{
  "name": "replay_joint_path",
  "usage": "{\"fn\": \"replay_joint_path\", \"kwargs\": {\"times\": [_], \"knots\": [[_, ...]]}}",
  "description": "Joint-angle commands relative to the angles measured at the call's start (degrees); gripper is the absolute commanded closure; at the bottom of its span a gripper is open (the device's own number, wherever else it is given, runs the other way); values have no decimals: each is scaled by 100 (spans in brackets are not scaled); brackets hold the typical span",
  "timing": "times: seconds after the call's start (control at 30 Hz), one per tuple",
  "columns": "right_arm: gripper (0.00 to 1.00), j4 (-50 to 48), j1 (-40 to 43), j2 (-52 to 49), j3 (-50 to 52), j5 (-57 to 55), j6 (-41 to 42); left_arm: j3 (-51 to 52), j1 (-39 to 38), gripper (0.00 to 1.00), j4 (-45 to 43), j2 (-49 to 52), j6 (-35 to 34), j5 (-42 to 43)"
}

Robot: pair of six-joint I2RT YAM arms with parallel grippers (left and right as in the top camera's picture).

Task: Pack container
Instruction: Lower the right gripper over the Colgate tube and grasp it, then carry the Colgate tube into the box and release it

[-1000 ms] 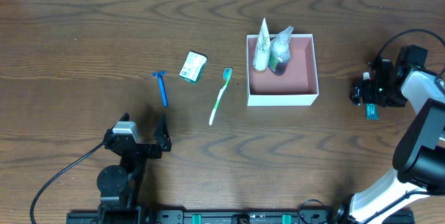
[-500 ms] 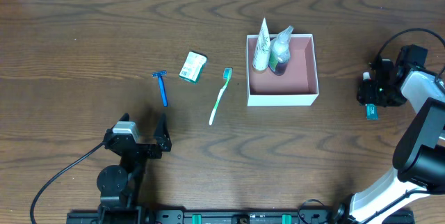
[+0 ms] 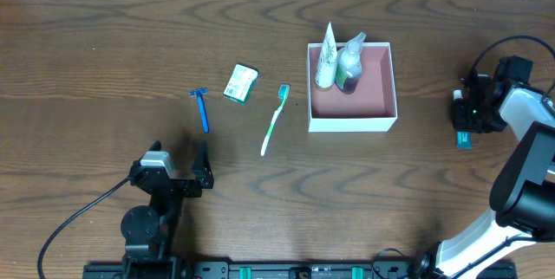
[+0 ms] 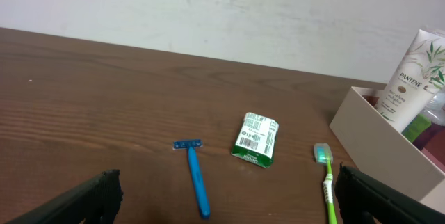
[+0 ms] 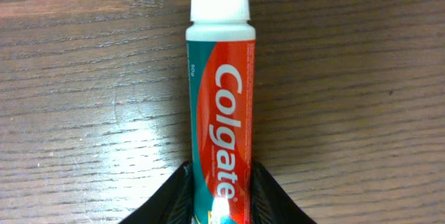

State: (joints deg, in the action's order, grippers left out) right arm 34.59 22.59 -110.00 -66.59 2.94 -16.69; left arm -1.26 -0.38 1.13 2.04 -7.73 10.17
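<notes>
Container (image 3: 352,124) sits on the brown table (image 3: 104,36), right of the middle. It is a low square box with white walls and a pink floor. Two things stand in its far left corner and lean on the far wall: a white tube (image 3: 326,56) and a clear bottle (image 3: 350,66) with green in it. The two are touching. The rest of the pink floor is bare.

Left of the container, a green toothbrush (image 3: 275,120) lies flat, its head pointing away from the robot. Further left lies a small green and white packet (image 3: 241,83). Left of that is a blue razor (image 3: 202,108) with its head at the far end. These three things lie apart from each other.

The left gripper (image 3: 179,162) is well above the near side of the table, nearer than the razor. Its fingers (image 4: 97,196) are spread wide and hold nothing.

The right gripper (image 5: 222,197) is far off to the right of the container. Its two fingers are pressed on the sides of a red Colgate toothpaste (image 5: 221,99), near the middle. The white cap points away from the wrist. The toothpaste touches the table.
</notes>
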Motion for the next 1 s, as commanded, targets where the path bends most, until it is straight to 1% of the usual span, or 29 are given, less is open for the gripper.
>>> {"fn": "replay_joint_path", "kwargs": {"times": [0.0,0.03,0.13,0.4,0.5,0.7,0.83,0.97], "knots": [[76,57,-87,-125,-70,-76,151,98,31,2,179,9,-50,184],[76,107,-96,-122,-122,-76,175,98,31,2,179,9,-50,184],[82,463,-144,-122,-420,-76,214,98,31,2,179,9,-50,184],[81,1834,-328,-122,-1600,13,455,98,31,2,179,9,-50,184],[81,2542,-450,-120,-2218,295,540,98,31,2,179,9,-50,184],[80,3759,-848,-120,-3460,1519,553,98,31,2,179,9,-50,184],[78,3842,-1217,-120,-3832,1912,588,98,31,2,179,9,-50,184],[76,3598,-1628,-127,-3838,1915,844,98,31,2,179,9,-50,184]]}}
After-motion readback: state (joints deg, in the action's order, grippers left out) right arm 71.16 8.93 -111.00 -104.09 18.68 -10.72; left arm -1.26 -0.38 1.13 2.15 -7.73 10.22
